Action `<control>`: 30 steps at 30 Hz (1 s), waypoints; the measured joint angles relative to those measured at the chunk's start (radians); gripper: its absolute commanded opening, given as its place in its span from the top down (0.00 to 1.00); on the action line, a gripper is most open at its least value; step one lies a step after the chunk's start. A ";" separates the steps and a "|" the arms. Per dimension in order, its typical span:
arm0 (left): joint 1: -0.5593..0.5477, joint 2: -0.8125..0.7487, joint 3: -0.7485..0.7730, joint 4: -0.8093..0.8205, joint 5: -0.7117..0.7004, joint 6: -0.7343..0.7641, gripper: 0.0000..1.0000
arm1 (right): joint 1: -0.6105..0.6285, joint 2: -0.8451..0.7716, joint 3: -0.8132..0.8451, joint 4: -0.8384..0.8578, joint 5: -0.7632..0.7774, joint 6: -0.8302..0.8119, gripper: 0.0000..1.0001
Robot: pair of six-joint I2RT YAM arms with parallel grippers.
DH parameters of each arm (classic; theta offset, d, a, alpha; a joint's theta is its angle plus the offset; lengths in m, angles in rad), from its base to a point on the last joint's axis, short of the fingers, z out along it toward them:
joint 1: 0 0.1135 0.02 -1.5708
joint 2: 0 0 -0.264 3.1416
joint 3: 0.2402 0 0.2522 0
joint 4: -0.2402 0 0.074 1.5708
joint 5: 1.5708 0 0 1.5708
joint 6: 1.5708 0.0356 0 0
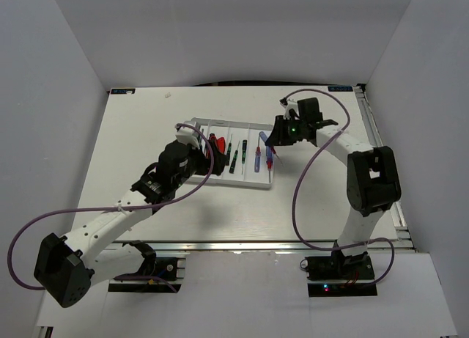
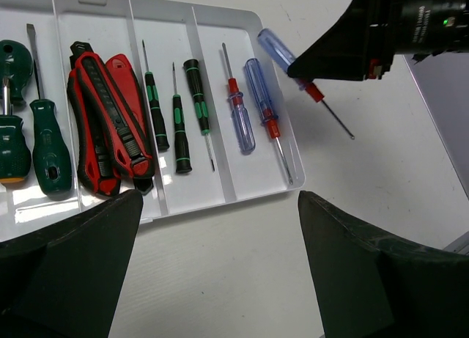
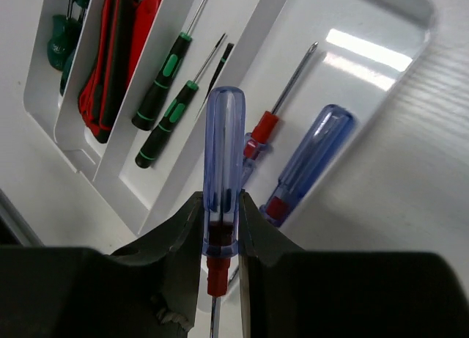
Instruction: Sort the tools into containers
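Note:
My right gripper (image 3: 221, 228) is shut on a blue-handled screwdriver (image 3: 223, 147) just above its red collar, and holds it in the air by the right end of the white tray (image 1: 242, 182). The left wrist view shows that screwdriver (image 2: 275, 49) just outside the tray's right rim (image 2: 220, 204). From left to right the compartments hold green-handled screwdrivers (image 2: 45, 147), a red-and-black pliers-like tool (image 2: 110, 125), three thin dark drivers (image 2: 177, 136) and two blue-handled screwdrivers (image 2: 242, 118). My left gripper (image 2: 220, 272) is open and empty above the tray's left end.
A purple cable (image 1: 304, 184) loops from the right arm over the table right of the tray. Another purple cable (image 1: 88, 210) trails along the left arm. White walls enclose the table on three sides, and a metal rail (image 1: 278, 244) runs along its near edge.

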 measured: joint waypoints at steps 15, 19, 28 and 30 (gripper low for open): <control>0.000 -0.087 -0.024 -0.013 -0.008 -0.016 0.02 | 0.078 0.146 0.049 0.010 0.008 0.045 0.68; 0.000 -0.087 -0.024 -0.013 -0.008 -0.016 0.02 | 0.092 0.147 0.051 0.011 0.007 0.039 0.60; 0.000 -0.080 -0.024 -0.013 -0.008 -0.016 0.02 | 0.089 0.147 0.056 0.007 0.003 0.016 0.43; 0.000 -0.080 -0.024 -0.013 -0.008 -0.015 0.02 | 0.089 0.147 0.067 -0.005 0.000 0.003 0.11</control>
